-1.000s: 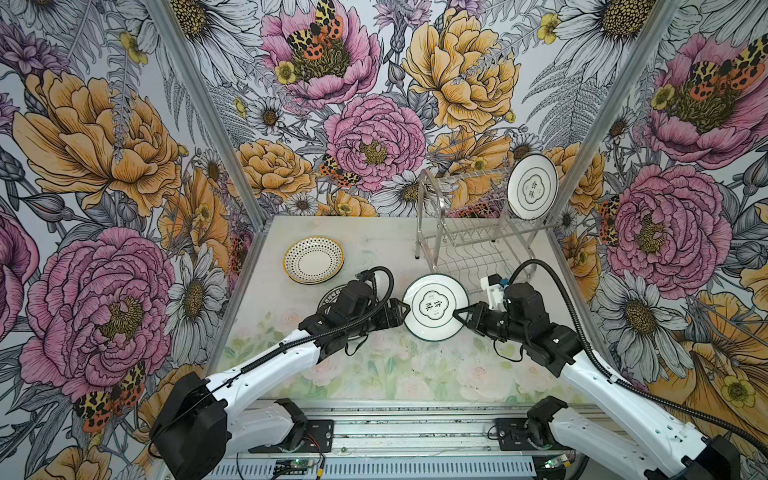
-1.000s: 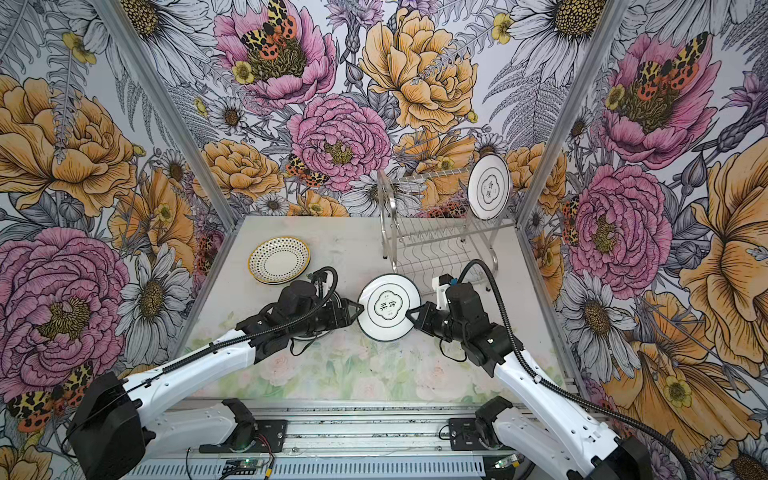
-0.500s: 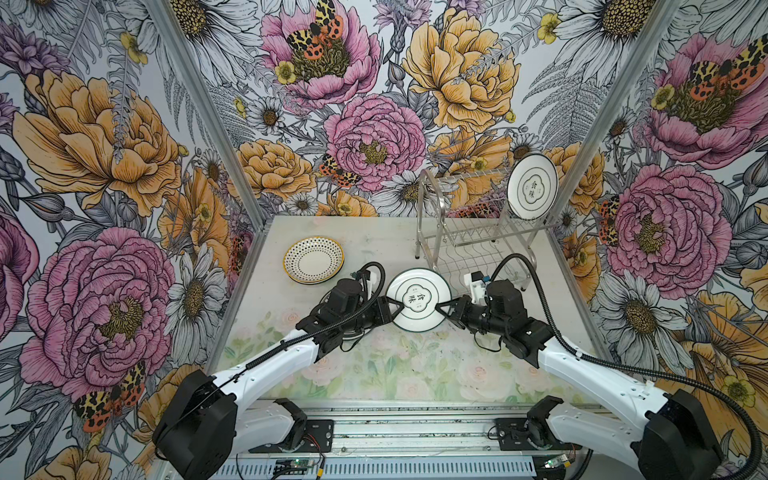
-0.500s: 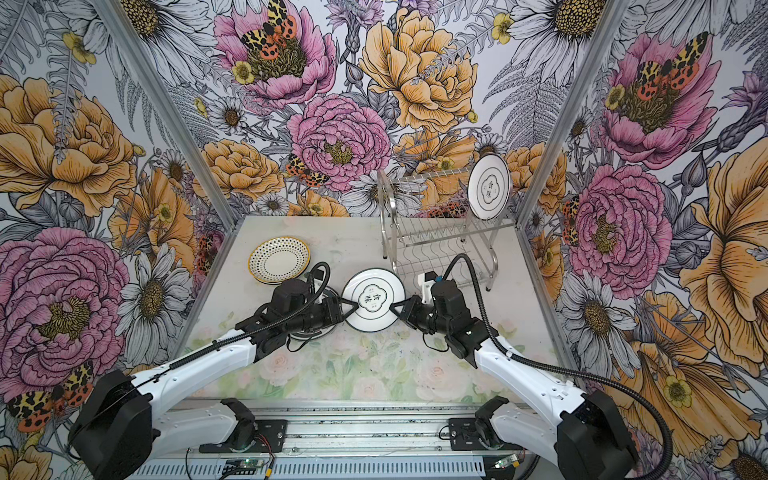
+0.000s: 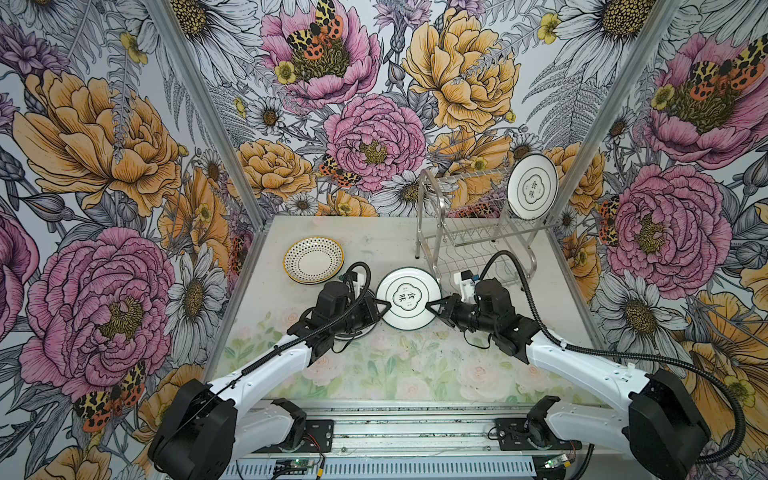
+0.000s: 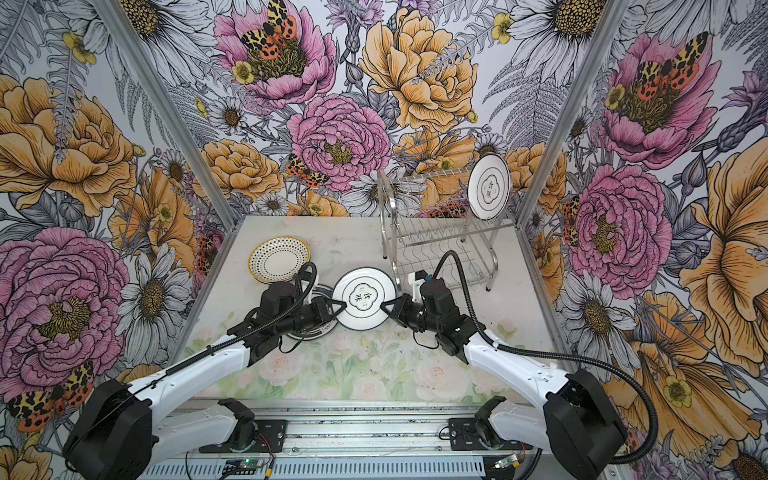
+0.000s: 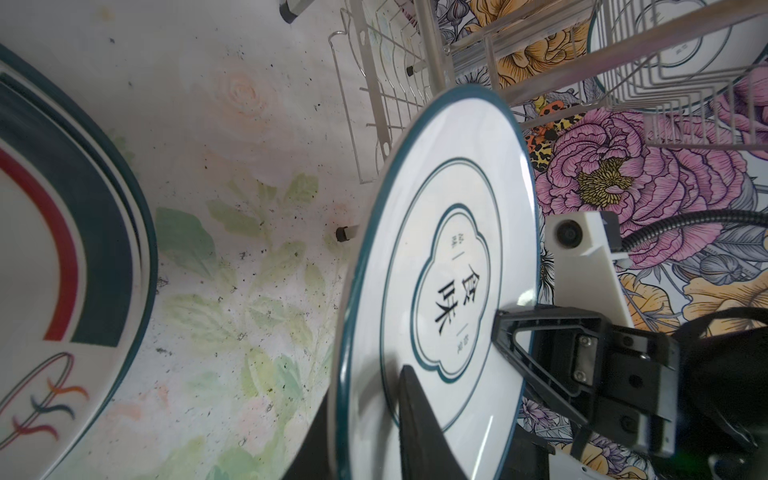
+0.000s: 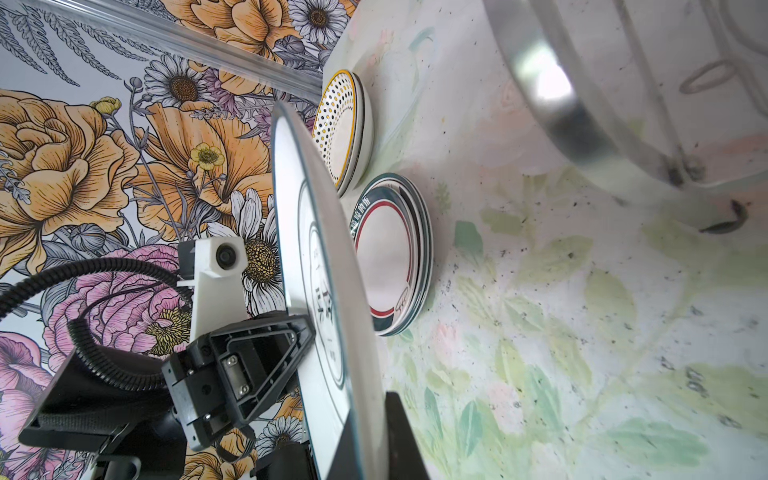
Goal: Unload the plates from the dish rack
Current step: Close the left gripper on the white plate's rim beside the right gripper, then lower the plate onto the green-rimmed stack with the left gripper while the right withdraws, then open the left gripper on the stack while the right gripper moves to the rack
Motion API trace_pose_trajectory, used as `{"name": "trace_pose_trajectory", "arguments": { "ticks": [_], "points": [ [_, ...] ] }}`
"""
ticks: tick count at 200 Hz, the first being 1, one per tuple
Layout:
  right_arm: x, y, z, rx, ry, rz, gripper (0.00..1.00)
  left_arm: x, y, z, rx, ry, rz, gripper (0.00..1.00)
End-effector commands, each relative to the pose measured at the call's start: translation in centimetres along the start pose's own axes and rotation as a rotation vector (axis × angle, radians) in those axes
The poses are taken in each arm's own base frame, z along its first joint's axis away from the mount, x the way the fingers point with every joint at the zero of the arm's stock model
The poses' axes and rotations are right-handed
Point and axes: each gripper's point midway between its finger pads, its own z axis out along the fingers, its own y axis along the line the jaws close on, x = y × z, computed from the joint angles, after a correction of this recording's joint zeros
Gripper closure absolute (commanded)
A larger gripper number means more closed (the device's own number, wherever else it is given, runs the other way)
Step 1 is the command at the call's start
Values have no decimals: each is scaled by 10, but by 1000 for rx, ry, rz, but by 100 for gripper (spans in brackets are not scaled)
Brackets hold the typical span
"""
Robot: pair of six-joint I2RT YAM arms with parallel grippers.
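Between the two arms, just in front of the dish rack (image 5: 469, 232), a teal-rimmed plate (image 5: 408, 297) with black characters on its white face hangs clear of the desk (image 5: 374, 365), face up toward the top views and slightly tilted. At its left edge the left pincer (image 5: 384, 305) is clenched on the rim: the left wrist view shows one black finger (image 7: 415, 407) lying flat on the plate's face and a dark shape under the rim, and the right wrist view shows that pincer's triangular finger (image 8: 291, 332) pressed against the face. Directly opposite, the right pincer (image 5: 432, 306) grasps the right edge of the same plate, its fingertip (image 7: 505, 322) reaching over the rim beside the printed characters. So the plate spans the gap between both pincers, gripped at two opposite points of its rim. Below and left of it, a stack of plates with dark teal and red rings (image 8: 390, 253) lies flat on the desk, partly hidden under the left wrist in both top views. Farther back on the left sits a stack topped by a dotted plate (image 5: 313, 259) with a yellow rim. One more plate of the same character design (image 5: 532, 191) stands upright at the right end of the rack's upper tier, well apart from both pincers.
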Motion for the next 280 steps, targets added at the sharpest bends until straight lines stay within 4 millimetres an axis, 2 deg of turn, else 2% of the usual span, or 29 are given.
{"name": "trace_pose_trajectory", "arguments": {
  "ticks": [1, 35, 84, 129, 158, 192, 212, 240, 280],
  "points": [
    [-4, 36, 5, -85, -11, -92, 87, 11, 0, -3, 28, 30, 62, 95],
    [-5, 41, 13, -86, -2, -101, 70, 11, 9, -10, 10, 25, 51, 100],
    [-8, 38, 20, -53, 4, -113, 55, 1, 31, -29, -22, -14, -2, 100],
    [-17, 9, 2, 95, -29, -134, 50, -14, 62, -64, -109, -97, -67, 100],
    [-25, -12, -24, 214, -68, -156, 48, -23, 85, -82, -156, -152, -130, 100],
    [-24, -18, -61, 320, -72, -221, 45, -33, 110, -96, -195, -214, -213, 100],
    [-26, -25, -85, 411, -100, -263, 45, -36, 122, -98, -229, -223, -245, 100],
    [-42, -21, -122, 497, -216, -339, 41, -40, 138, -95, -289, -221, -260, 100],
    [-70, 2, -165, 549, -392, -430, 34, -45, 152, -91, -340, -211, -262, 100]
  ]
}}
